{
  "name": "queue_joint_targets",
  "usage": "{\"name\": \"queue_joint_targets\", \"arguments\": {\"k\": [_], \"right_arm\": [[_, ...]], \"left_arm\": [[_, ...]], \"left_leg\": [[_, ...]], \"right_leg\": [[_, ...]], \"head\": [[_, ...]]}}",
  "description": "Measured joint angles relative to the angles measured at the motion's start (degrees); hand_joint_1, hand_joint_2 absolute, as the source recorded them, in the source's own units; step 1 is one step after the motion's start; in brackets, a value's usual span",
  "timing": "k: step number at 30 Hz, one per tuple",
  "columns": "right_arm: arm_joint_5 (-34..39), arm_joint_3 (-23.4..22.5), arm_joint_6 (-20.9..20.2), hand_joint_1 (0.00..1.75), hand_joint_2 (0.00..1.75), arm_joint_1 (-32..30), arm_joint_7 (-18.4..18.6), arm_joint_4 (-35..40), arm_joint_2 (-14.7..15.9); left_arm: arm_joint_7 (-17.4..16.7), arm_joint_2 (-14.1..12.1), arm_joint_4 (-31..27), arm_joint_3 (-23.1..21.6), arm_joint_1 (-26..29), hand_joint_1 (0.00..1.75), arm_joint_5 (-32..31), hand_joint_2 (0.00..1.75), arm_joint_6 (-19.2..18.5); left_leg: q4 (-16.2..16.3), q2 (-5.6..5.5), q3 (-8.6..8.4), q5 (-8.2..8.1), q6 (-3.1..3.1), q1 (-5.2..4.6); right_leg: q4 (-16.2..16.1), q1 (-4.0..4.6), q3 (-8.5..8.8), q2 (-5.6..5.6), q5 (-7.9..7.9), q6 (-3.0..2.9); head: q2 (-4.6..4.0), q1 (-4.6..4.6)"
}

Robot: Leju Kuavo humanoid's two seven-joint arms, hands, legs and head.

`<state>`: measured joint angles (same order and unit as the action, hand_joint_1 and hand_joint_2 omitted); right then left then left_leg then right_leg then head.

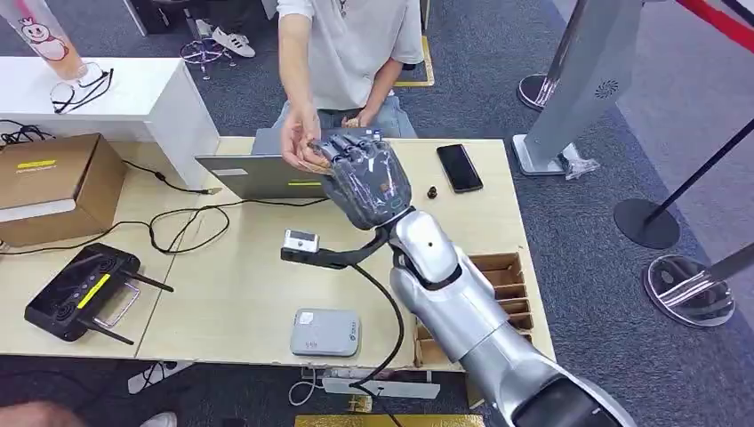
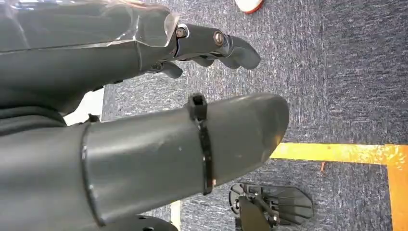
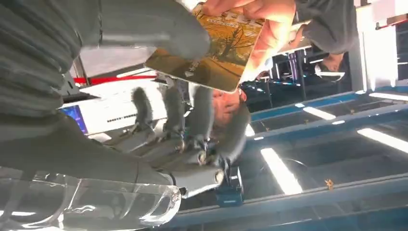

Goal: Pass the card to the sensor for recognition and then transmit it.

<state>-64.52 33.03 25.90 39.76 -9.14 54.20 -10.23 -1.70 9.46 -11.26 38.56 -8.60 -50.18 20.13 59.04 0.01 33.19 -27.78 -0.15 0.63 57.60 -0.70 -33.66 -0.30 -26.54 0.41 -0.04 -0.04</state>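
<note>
Close under the camera, the silver right arm reaches up over the bench's right half, its right hand (image 1: 366,182) raised near the far edge. From the right wrist, the thumb presses on a golden card (image 3: 211,50) while the fingers (image 3: 202,115) stand apart below it; a person's hand (image 3: 262,26) pinches the same card from the other side. That person sits behind the far edge. A grey sensor box (image 1: 325,332) lies at the near edge, and a phone (image 1: 460,167) towards the far right corner. The left hand (image 2: 144,96) hangs over blue carpet, fingers stretched out, holding nothing.
</note>
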Motion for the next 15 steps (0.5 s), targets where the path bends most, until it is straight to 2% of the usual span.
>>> {"name": "queue_joint_targets", "arguments": {"k": [5,9,15], "right_arm": [[0.04,0.35,0.15,0.00,1.75,0.27,-0.04,-0.52,-0.22],[0.09,0.46,1.53,0.00,1.75,0.21,0.85,-0.63,0.15],[0.07,0.46,1.53,0.00,1.75,0.15,0.68,-0.63,0.42]], "left_arm": [[0.51,0.00,0.00,0.00,0.08,0.00,0.02,0.00,-0.07],[7.41,0.18,0.00,-0.04,2.18,0.00,0.24,0.00,1.37],[8.04,0.46,0.00,-0.04,4.07,0.00,0.50,0.00,1.75]], "left_leg": [[0.00,0.00,0.00,0.00,0.00,0.00],[0.00,0.02,-0.01,-0.01,0.00,-0.01],[0.00,0.02,0.02,-0.01,0.00,-0.01]], "right_leg": [[0.00,0.00,0.00,0.00,0.00,0.00],[0.00,0.00,-0.02,0.07,-0.01,0.00],[-0.01,0.00,-0.05,0.04,-0.01,0.01]], "head": [[0.00,0.00],[0.00,0.02],[0.00,0.00]]}}
